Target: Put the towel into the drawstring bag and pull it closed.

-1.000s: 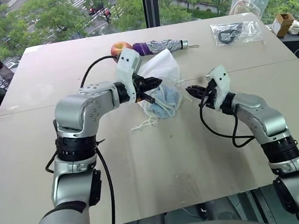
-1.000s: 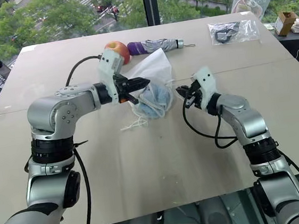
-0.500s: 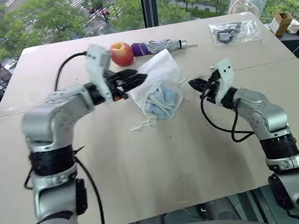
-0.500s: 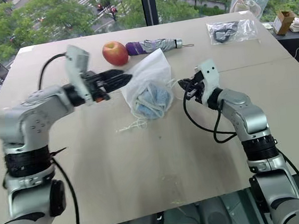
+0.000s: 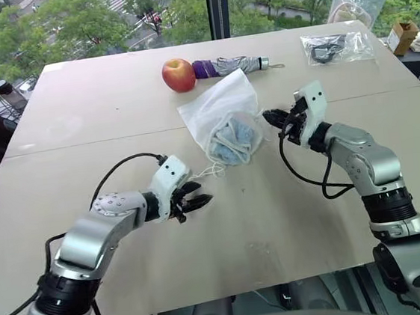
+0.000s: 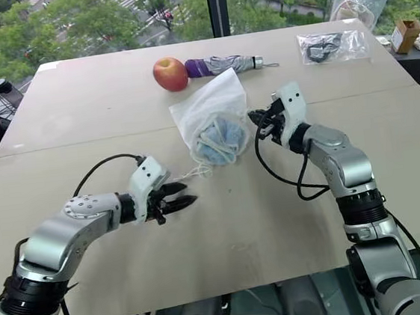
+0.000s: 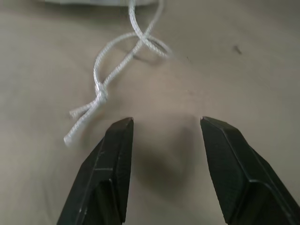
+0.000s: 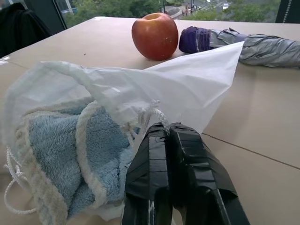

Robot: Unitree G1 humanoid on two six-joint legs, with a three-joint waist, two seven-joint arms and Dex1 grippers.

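Left wrist view: left gripper [image 7: 164, 129] jaws apart, empty, just short of cord [image 7: 101, 96]. Towel [image 8: 61, 150] in drawstring bag [image 8: 187, 79]; right gripper [image 8: 171, 133] jaws shut at the bag's rim. Next: grab cord, pull closed.

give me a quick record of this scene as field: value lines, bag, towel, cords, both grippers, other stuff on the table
drawstring bag: lying on the table, mouth not yet drawn shut
towel: inside the bag, light blue, showing at the mouth
loose cord end: knotted, on the table just ahead of the left gripper
left gripper: open, low over the table, holding nothing
right gripper: shut at the bag's cord by the mouth
apple: beyond the bag
umbrella: folded, beside the apple
zip bags: far right corner
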